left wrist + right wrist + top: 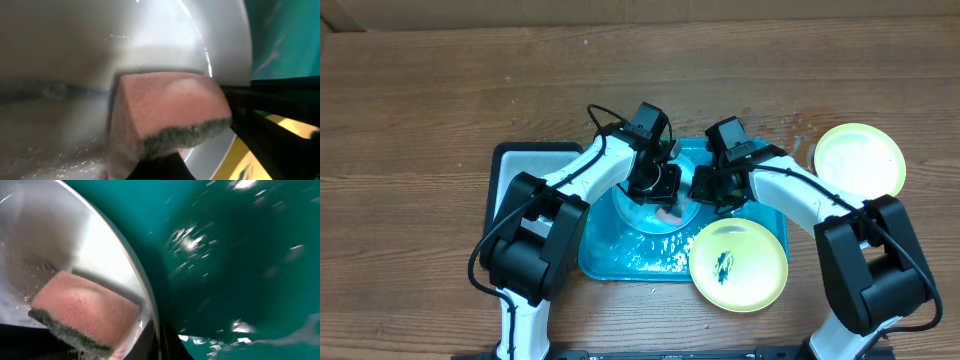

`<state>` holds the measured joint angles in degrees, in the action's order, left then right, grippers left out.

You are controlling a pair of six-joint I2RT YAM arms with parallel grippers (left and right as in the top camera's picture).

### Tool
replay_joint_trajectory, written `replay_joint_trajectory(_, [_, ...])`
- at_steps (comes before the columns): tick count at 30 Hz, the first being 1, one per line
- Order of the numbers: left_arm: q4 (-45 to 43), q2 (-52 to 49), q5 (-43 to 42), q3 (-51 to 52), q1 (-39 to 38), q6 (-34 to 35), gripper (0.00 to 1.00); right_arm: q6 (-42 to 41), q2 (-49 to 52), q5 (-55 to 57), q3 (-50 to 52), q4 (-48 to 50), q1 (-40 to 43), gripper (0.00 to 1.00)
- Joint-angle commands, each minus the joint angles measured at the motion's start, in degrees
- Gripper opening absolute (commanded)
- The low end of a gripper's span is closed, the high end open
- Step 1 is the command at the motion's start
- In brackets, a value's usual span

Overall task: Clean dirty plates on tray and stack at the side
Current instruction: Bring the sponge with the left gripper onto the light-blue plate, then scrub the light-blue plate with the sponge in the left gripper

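Wood table [420,100], wet teal tray [610,258]; L gripper [662,192] grasps pink sponge [170,107] on plate [150,30], R gripper [705,186] clenched on its rim.

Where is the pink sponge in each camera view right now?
Overhead: sponge at centre, on the plate in the teal tray.
Left wrist: sponge fills the middle.
Right wrist: sponge at lower left.
Shared landmark: the white plate beneath it.
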<state>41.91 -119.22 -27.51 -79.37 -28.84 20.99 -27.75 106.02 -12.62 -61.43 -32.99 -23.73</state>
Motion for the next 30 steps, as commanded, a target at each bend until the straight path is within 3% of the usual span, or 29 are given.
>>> replay_joint_trajectory(1, [4.74, -1.31, 18.64, 0.39, 0.55, 0.46, 0.04, 0.68, 0.68, -2.05, 1.42, -0.11, -1.46, 0.04])
replay_joint_trajectory(5, [8.55, -1.31, 32.94, 0.42, 0.74, 0.87, 0.04, 0.70, 0.68, -2.05, 1.42, -0.02, -1.44, 0.04])
replay_joint_trajectory(10, [10.29, -1.31, 45.90, 0.39, 0.74, 8.24, 0.04, 0.70, 0.68, -2.03, 1.42, -0.07, -1.44, 0.04])
replay_joint_trajectory(17, [10.69, -1.31, 54.34, 0.39, 0.70, 14.82, 0.04, 0.70, 0.68, -2.03, 1.42, -0.13, -1.44, 0.04])
replay_joint_trajectory(20, [9.73, -1.31, 44.98, 0.07, 0.68, 12.68, 0.04, 0.70, 0.68, -2.01, 1.42, -0.07, -1.44, 0.04])
replay_joint_trajectory(24, [4.09, -1.31, 17.57, 0.04, 0.66, 0.85, 0.04, 0.72, 0.68, -1.95, 1.42, -0.02, -1.44, 0.04])
replay_joint_trajectory(28, [-0.57, -1.33, -3.63, 0.04, 0.37, -0.26, 0.04, 0.72, 0.68, -1.81, 1.42, -0.09, -1.44, 0.04])
replay_joint_trajectory(30, [-3.04, -1.42, -9.90, 0.04, 0.00, 0.31, 0.04, 0.72, 0.68, -1.79, 1.42, -0.07, -1.44, 0.04])
